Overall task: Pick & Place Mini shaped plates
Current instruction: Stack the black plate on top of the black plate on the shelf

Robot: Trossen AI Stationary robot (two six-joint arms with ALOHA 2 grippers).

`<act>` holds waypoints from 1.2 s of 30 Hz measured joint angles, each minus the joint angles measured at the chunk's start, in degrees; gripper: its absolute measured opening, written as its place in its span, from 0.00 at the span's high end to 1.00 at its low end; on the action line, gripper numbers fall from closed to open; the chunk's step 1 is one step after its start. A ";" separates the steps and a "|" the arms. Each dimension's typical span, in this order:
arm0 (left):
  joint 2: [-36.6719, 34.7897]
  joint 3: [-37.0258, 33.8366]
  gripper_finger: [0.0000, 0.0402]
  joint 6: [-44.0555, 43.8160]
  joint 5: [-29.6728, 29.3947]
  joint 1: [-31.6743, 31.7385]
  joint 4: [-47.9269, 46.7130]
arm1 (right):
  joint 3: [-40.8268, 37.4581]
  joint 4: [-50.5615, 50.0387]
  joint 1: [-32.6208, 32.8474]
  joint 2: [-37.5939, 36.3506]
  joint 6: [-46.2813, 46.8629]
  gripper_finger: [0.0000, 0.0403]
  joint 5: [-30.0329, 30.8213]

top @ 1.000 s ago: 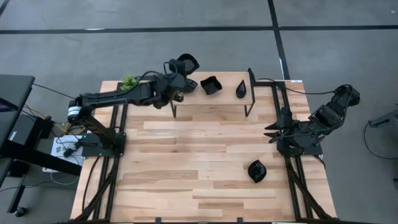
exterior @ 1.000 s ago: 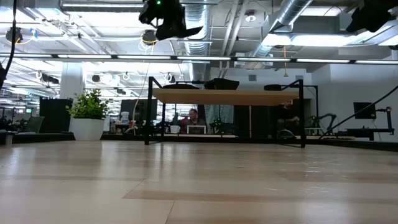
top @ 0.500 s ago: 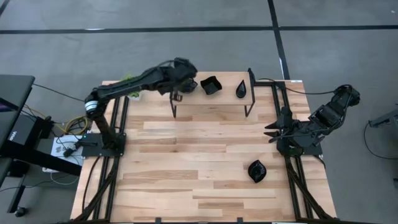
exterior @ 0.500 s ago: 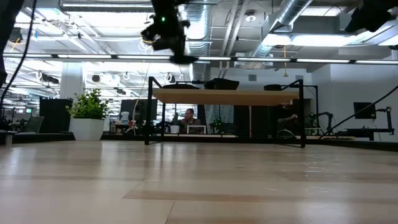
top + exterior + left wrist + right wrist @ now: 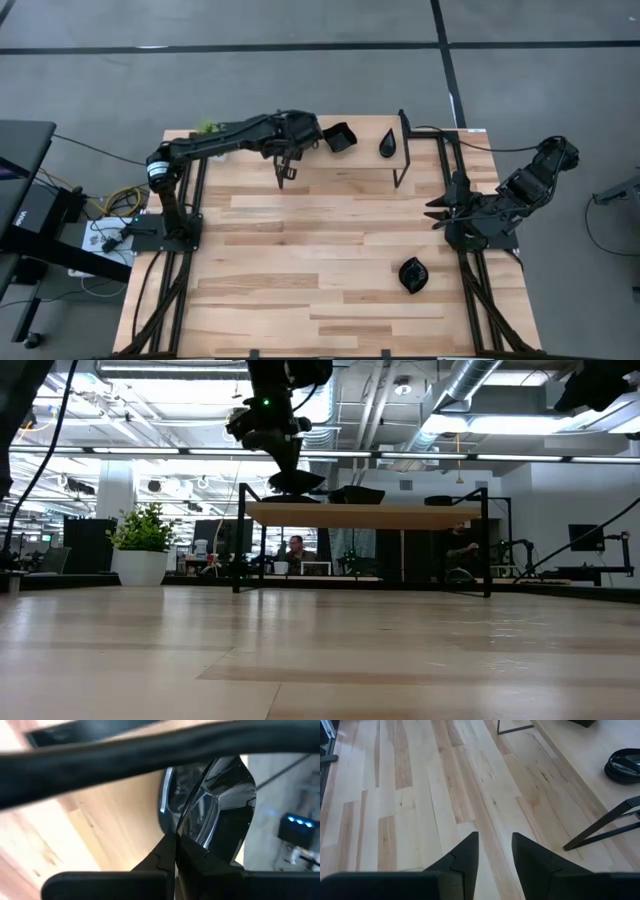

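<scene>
Wooden table (image 5: pixel 300 250) with a low raised shelf (image 5: pixel 345 158) across its upper centre, seen from above. The left arm reaches from the left of the frame to the shelf's left end; the left gripper (image 5: pixel 300 135) has its fingers pinched tight on the rim of a glossy black plate (image 5: pixel 210 815) — the wrist view shows the rim clamped between them, and the low view shows this dish just above the shelf's left end. Three plates already rest on the shelf: one at its left end under the held plate, a wavy-edged square plate (image 5: pixel 340 137) upper centre and a teardrop plate (image 5: pixel 388 144) to its right. One leaf-shaped plate (image 5: pixel 412 274) lies on the table, lower right — apparently not yet moved. The right gripper (image 5: pixel 437 211) waits at the right edge, fingers narrowly apart and empty. Judged stage: fourth placement under way, one plate left.
</scene>
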 joint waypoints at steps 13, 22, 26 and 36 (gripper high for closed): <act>-0.04 -1.17 0.98 -0.97 1.28 1.17 -0.77 | 0.00 -1.05 0.02 0.00 -0.13 0.72 0.00; -0.04 -1.31 0.98 0.46 1.39 1.60 -0.58 | 0.00 -1.04 0.02 0.00 -0.11 0.72 -0.02; -0.04 -1.31 0.98 1.50 1.40 1.60 -0.48 | 0.00 -1.03 0.02 0.00 -0.11 0.72 -0.02; -0.04 -1.31 0.98 3.76 1.41 1.55 0.00 | 0.00 -1.01 0.02 0.00 -0.11 0.72 -0.05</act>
